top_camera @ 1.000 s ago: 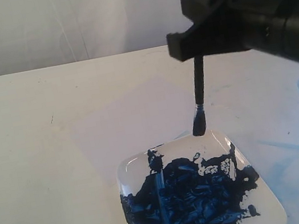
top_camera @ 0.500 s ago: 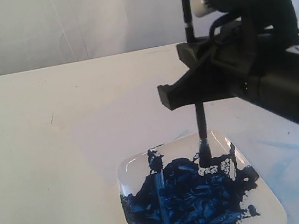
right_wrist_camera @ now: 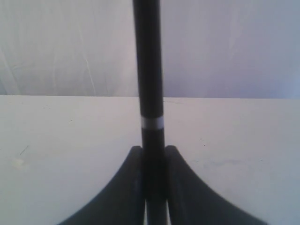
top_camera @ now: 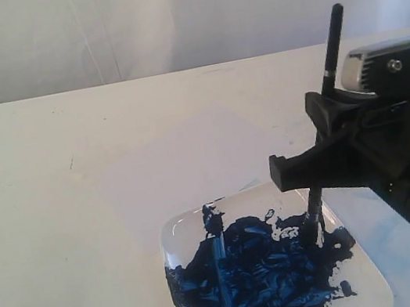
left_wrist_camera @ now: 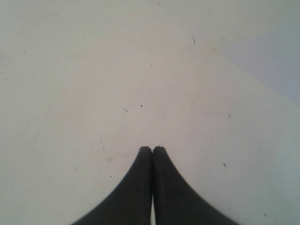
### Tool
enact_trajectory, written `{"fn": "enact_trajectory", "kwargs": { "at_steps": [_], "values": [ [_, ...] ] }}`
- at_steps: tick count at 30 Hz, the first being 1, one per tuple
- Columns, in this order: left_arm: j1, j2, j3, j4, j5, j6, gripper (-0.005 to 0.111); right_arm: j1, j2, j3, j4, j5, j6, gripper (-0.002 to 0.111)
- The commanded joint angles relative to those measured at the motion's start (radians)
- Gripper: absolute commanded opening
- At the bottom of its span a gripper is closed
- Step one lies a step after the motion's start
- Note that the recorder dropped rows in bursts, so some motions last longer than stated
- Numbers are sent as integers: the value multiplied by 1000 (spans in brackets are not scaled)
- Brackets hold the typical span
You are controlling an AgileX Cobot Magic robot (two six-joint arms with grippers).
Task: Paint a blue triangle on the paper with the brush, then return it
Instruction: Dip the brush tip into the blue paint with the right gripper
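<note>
Lowering complete: my R gripper (right_wrist_camera: pixel 152 154), pinching brush (right_wrist_camera: pixel 151 70), moved bristles from above plate (top_camera: pixel 177 228) into paint blob (top_camera: pixel 258 271); likely loaded, paper (top_camera: pixel 183 165) unpainted.

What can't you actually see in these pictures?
- Bristles of the brush: exterior view, buried in the paint blob.
- Mid-handle: exterior view, behind the right gripper.
- Near edge of the plate: exterior view, cut off by the frame bottom.
- Edges of the paper: exterior view, too faint against the table.

Brush (top_camera: pixel 330 58) lower, tip in paint (top_camera: pixel 258 271)
</note>
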Motion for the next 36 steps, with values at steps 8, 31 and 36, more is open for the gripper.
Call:
{"fn": "enact_trajectory", "kwargs": {
  "at_steps": [8,31,36],
  "values": [
    [-4,-4,4,-2,4,-1,0,7,6,59,0,-11,72,0],
    [-4,-4,4,-2,4,-1,0,7,-47,31,48,17,59,0],
    [-4,-4,4,-2,4,-1,0,7,-41,31,102,19,-4,0]
  ]
}}
